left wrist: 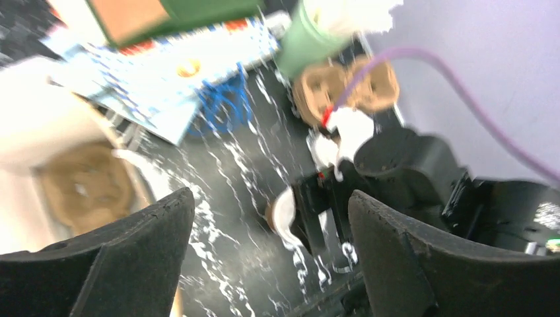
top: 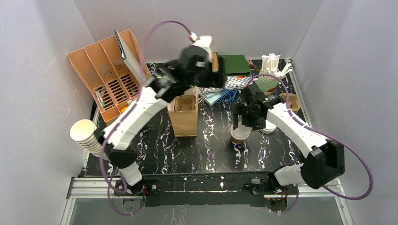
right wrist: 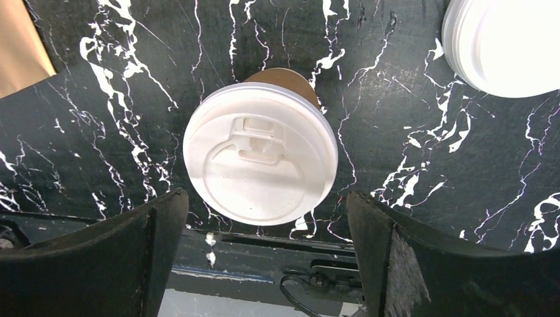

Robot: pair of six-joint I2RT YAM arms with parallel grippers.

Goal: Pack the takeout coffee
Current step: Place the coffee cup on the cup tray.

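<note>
One takeout coffee cup (top: 239,135), tan-brown with a white lid, stands on the black marble table right of centre. It also shows in the right wrist view (right wrist: 259,168) and, blurred, in the left wrist view (left wrist: 285,214). My right gripper (top: 242,123) hovers just above it, open (right wrist: 264,264), its jaws wide on either side without touching the lid. My left gripper (top: 202,75) is raised behind the brown paper bag (top: 184,117), open and empty (left wrist: 271,257); its view is motion-blurred. The bag stands open with a brown cup carrier (top: 186,104) inside.
A stack of white lids (top: 270,126) lies right of the cup. A second brown carrier (top: 291,101) and a green cup of white cutlery (top: 268,79) stand at the back right. Papers and a blue cable (top: 225,93) lie behind. An orange organizer (top: 105,75) and stacked cream cups (top: 84,133) stand left.
</note>
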